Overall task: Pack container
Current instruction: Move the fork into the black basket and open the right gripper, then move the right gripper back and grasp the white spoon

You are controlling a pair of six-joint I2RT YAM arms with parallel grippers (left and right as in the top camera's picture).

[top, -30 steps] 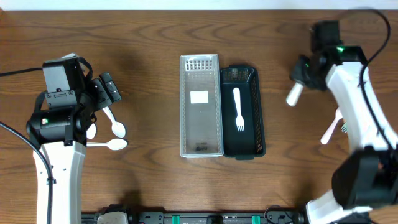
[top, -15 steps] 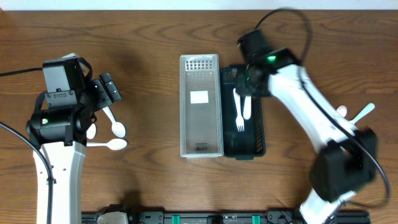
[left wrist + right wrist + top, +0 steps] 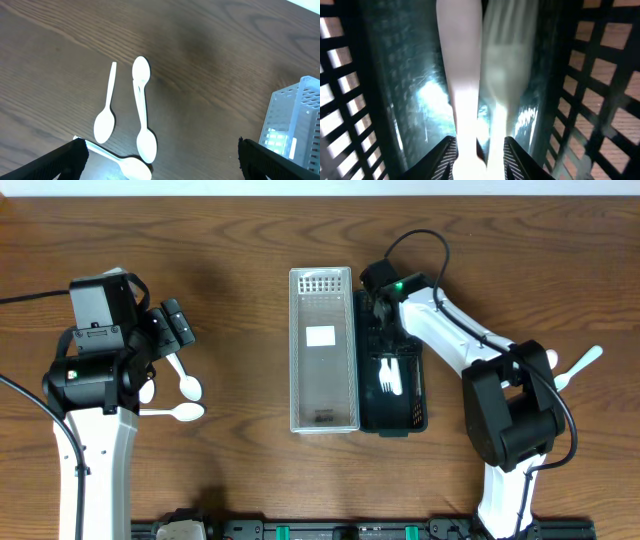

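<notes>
Overhead view: clear container (image 3: 320, 350) mid-surface; black lattice tray (image 3: 412, 380) touching its right side; white forks (image 3: 388, 375) lying in the tray.
Right wrist only: two white shafts (image 3: 465, 75) between the fingers of the right hand (image 3: 480, 155), low inside the tray; blurred, so whether it is gripping or loose cannot be told.
Left wrist only: left hand (image 3: 165, 160) spread wide above white spoons (image 3: 146, 145), left of the container.
Surface: dark wood grain (image 3: 230, 240); two more white utensils (image 3: 580, 365) well to the container's right.
Room: pale strip past the far edge.

A dark wood-grain worktop (image 3: 250, 260) carries a clear slotted bin (image 3: 323, 385) at its middle, with a black bin (image 3: 419, 408) touching that one's right side. White plastic spoons (image 3: 186, 386) lie clustered at the left. Two white utensils lie far right.
</notes>
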